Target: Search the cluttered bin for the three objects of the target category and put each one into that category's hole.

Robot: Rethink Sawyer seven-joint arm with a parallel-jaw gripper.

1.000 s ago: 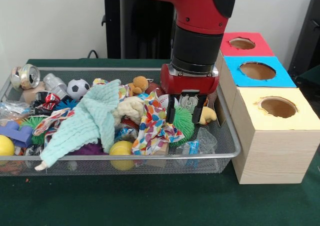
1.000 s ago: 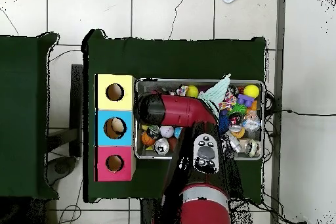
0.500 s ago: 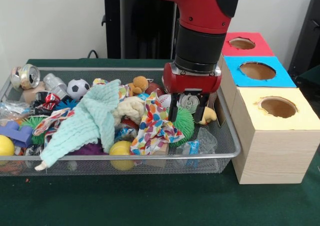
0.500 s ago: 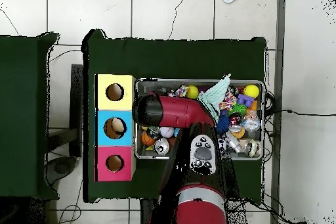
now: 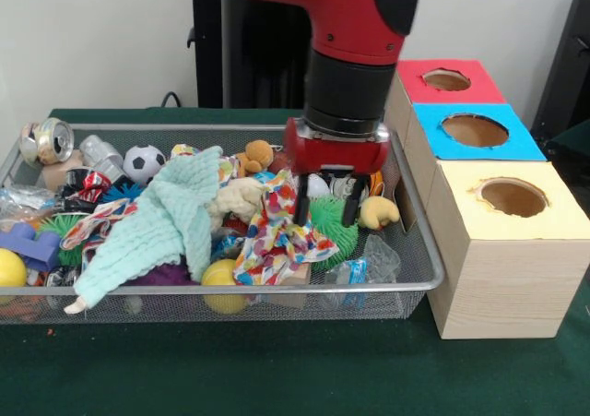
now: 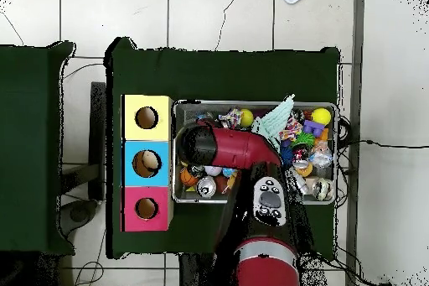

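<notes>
While the red and black arm hangs over the wire-mesh bin (image 5: pixel 419 250), its gripper (image 5: pixel 326 200) sits with black fingers (image 5: pixel 301 201) spread apart and nothing visibly between them, just above a spiky green ball (image 5: pixel 334 224) and a crumpled multicoloured cloth (image 5: pixel 278 227). A rounded yellow soft toy (image 5: pixel 377 212) lies just beside it. Three wooden boxes stand next to the bin, with round holes in a yellow top (image 5: pixel 513 196), a blue top (image 5: pixel 474 130) and a red top (image 5: pixel 446 80).

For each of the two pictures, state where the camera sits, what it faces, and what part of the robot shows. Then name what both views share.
Front view: across the table, raised and angled down, facing the wire bin; shows the arm and open gripper.
Overhead view: above, looking straight down at the table; shows the arm from base to wrist.
Shared: bin, the three-hole box, arm.
</notes>
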